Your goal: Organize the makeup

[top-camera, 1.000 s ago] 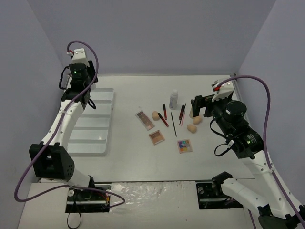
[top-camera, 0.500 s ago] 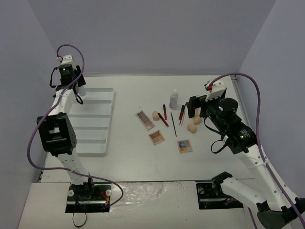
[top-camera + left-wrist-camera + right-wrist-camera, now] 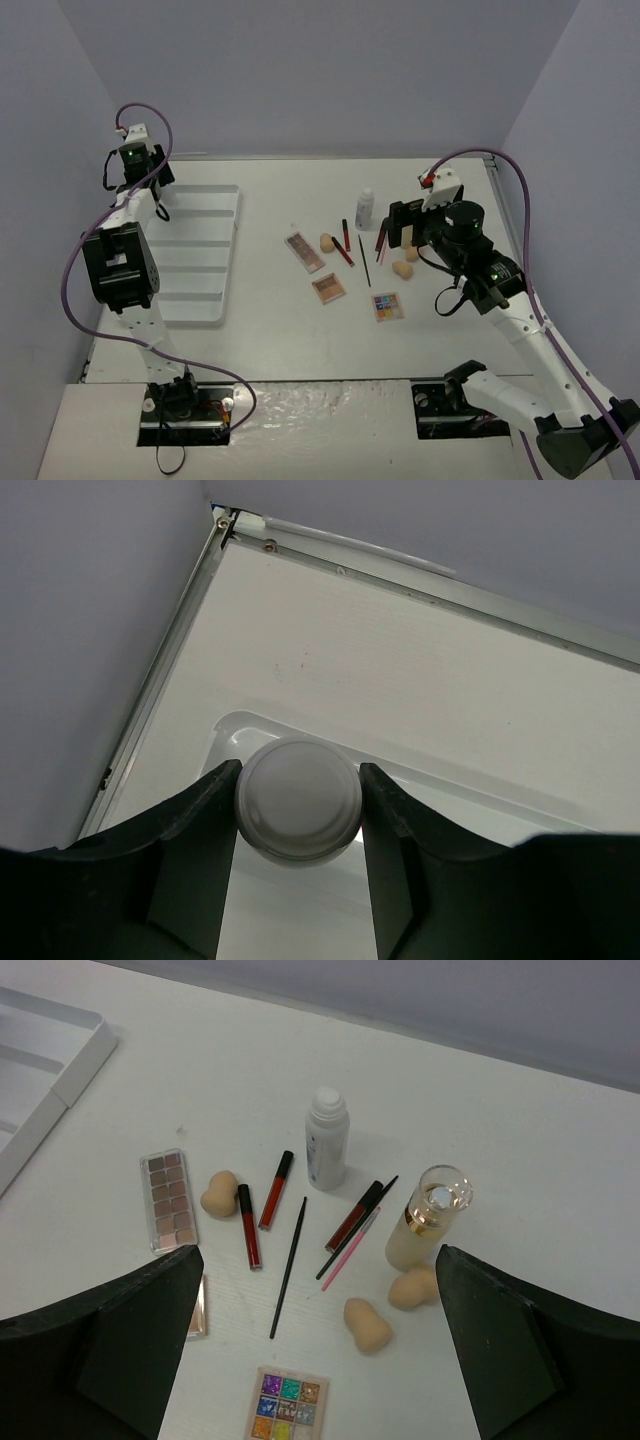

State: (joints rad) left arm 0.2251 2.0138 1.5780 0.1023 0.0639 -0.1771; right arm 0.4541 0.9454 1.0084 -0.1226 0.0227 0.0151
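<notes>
**White table, lilac walls: gripper status**

I see the left gripper closed part-way on a white-capped bottle, near the far left corner of the tray. The right gripper is fully open and empty. It hangs over the loose makeup right of the tray: bottles, sponges, palettes, pencils.
</notes>
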